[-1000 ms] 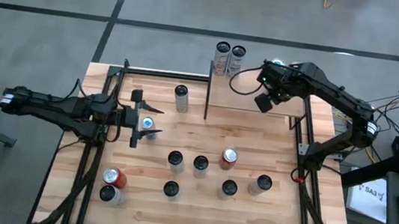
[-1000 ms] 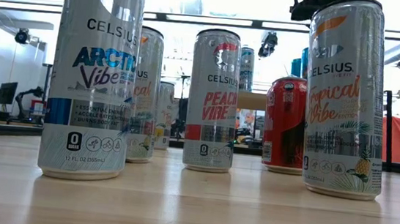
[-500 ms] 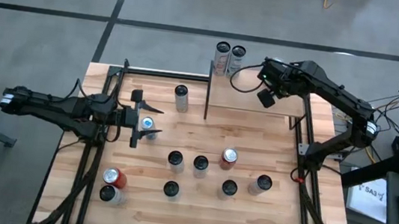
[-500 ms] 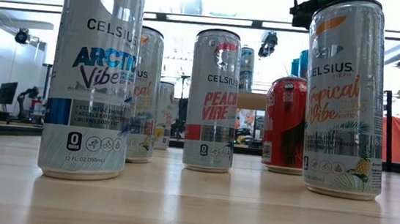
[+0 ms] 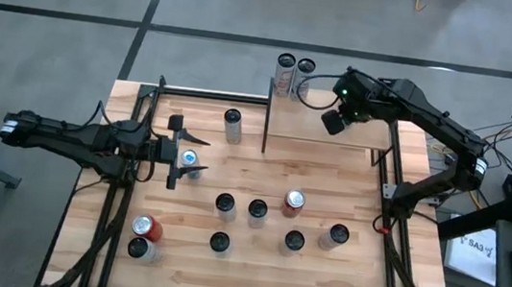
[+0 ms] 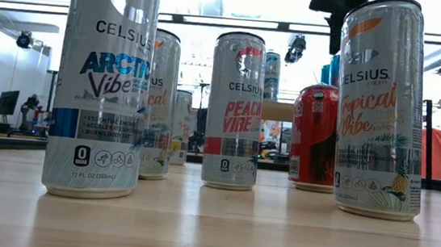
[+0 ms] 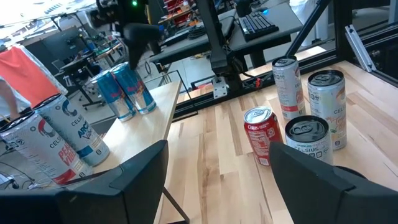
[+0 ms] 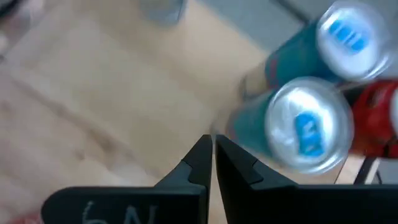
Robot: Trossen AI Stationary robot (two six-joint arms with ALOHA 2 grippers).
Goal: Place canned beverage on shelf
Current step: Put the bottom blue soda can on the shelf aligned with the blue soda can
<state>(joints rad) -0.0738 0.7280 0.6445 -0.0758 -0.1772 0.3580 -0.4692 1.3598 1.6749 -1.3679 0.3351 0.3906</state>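
The shelf [image 5: 306, 130], a small light-wood board with thin black posts, stands at the table's far right. Two blue cans [image 5: 286, 70] [image 5: 305, 70] stand upright on their bases in its far right part; they also show in the left wrist view [image 7: 130, 90] and, from above, in the right wrist view [image 8: 305, 124]. My right gripper [image 5: 334, 121] hovers above the shelf board, shut and empty, its fingertips [image 8: 211, 152] beside the nearer blue can. My left gripper [image 5: 178, 150] waits at the table's left, open and empty, beside a can [image 5: 192, 159].
Several tall cans stand upright on the plank table: one [image 5: 231, 121] left of the shelf, a group at mid-table [image 5: 257, 208] with a red one [image 5: 294, 202], and two [image 5: 143, 232] at the near left. Black frame rails run along both table sides.
My right gripper has moved a little toward the table's far edge above the shelf, nearer the two blue cans, and has turned slightly. In the low view it has come farther into the picture at the top. No can has moved.
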